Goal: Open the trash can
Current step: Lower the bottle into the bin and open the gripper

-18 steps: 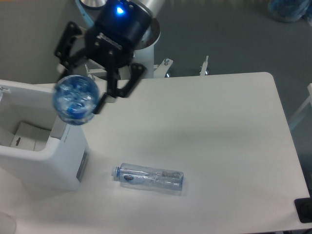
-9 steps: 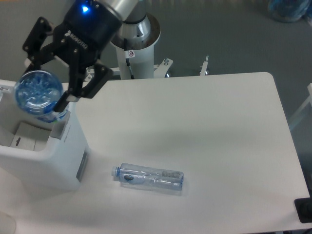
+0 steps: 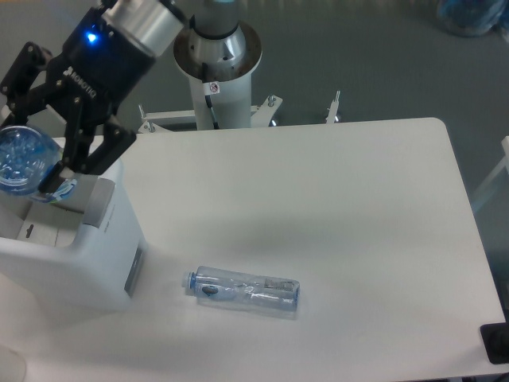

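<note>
The worktop [image 3: 334,207] is carrying the trash can [image 3: 71,263] at its left edge, the bin's top appearing to be standing open already, while a clear bottle [image 3: 243,290] is lying on its side near the front edge. The gripper [image 3: 24,171] is hanging over the bin's far left part, its fingers [image 3: 79,155] clenching a blue bottle [image 3: 20,159] directly above the opening, so the can is lying straight below

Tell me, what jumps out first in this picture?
The black claw at upper left, with a glowing blue light, grips a blue-tinted bottle over the big white trash can at the left edge. Another clear bottle lies on its side on the white table, right of the can.
</note>
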### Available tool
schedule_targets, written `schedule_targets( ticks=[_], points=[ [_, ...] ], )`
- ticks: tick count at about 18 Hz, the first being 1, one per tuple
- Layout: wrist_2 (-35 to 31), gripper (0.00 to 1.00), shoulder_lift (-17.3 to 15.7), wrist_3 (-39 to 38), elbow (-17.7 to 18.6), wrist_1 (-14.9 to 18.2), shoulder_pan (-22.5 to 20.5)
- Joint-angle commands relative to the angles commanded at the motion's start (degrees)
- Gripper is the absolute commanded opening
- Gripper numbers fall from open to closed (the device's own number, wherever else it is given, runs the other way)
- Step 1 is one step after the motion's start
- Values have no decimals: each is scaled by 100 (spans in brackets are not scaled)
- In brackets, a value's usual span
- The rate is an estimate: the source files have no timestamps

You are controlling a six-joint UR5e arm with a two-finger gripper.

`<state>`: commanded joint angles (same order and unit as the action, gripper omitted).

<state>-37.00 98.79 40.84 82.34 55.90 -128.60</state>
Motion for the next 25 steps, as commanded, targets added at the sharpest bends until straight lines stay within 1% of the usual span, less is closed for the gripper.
schedule_targets(
  ticks=[2, 4, 5, 8, 10, 12, 13, 15, 18, 20, 22, 25],
  points=[
    [0, 76, 18, 187, 185, -79, 36],
    [0, 77, 18, 196, 291, -115, 54],
    [0, 79, 18, 196, 292, -115, 89],
    [0, 80, 9, 205, 318, -115, 142],
    [0, 85, 9, 205, 353, -115, 142],
    [0, 88, -8, 205, 432, -115, 133],
    [-9, 92, -17, 205, 458, -115, 133],
    [-9, 93, -44, 196, 502, -106, 133],
    [-26, 95, -131, 170, 511, -106, 133],
    [-26, 99, -158, 161, 503, -97, 124],
    [-35, 100, -158, 161, 468, -106, 124],
    [-70, 100, -140, 196, 362, -97, -59]
  ],
)
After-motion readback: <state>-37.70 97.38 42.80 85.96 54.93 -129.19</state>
